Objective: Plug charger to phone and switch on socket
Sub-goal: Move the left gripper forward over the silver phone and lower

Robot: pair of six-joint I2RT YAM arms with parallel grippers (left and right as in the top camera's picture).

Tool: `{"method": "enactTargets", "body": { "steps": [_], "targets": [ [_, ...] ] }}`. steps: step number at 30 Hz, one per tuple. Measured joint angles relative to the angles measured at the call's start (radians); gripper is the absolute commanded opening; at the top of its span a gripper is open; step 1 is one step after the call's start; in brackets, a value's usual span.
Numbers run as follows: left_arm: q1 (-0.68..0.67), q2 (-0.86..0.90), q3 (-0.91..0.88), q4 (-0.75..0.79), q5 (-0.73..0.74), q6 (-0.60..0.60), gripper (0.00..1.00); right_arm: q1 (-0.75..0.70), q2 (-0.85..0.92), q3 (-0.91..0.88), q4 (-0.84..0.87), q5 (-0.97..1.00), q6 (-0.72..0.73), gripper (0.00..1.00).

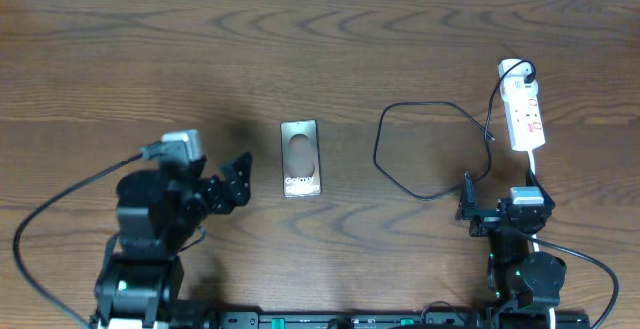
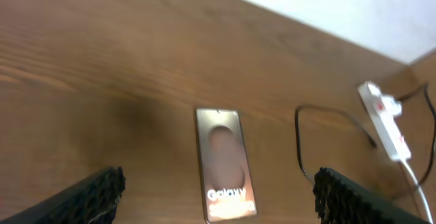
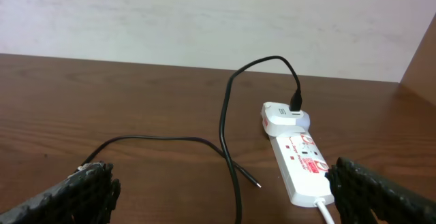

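**Wooden table with a phone and a plugged-in charger**

A dark brown wooden table (image 1: 400,39) with visible grain fills the overhead view. Near its middle a phone (image 1: 300,158) lies flat, its "Galaxy" lettering at the near end. Well apart, toward the right, lies a white power strip (image 1: 524,117) with red marks, with a white plug (image 1: 514,69) seated at its far end. A thin black charger cable (image 1: 376,149) loops over the wood between them. Its connector tip (image 3: 257,183) lies loose near the strip.

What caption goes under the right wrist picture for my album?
Black charger cable loops from the white power strip across the wooden table, its tip lying free.
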Motion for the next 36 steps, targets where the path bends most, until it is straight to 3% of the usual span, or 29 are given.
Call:
{"method": "enactTargets", "body": {
  "steps": [14,18,36],
  "targets": [
    [-0.432,0.334,0.127,-0.010,-0.425,-0.001,0.91,0.000,0.000,0.000,0.000,0.000,0.000,0.99],
    [-0.512,0.425,0.142,0.064,-0.518,-0.001,0.91,0.000,0.000,0.000,0.000,0.000,0.000,0.99],
    [-0.539,0.590,0.143,0.122,-0.521,-0.047,0.91,0.000,0.000,0.000,0.000,0.000,0.000,0.99]
  ]
}}
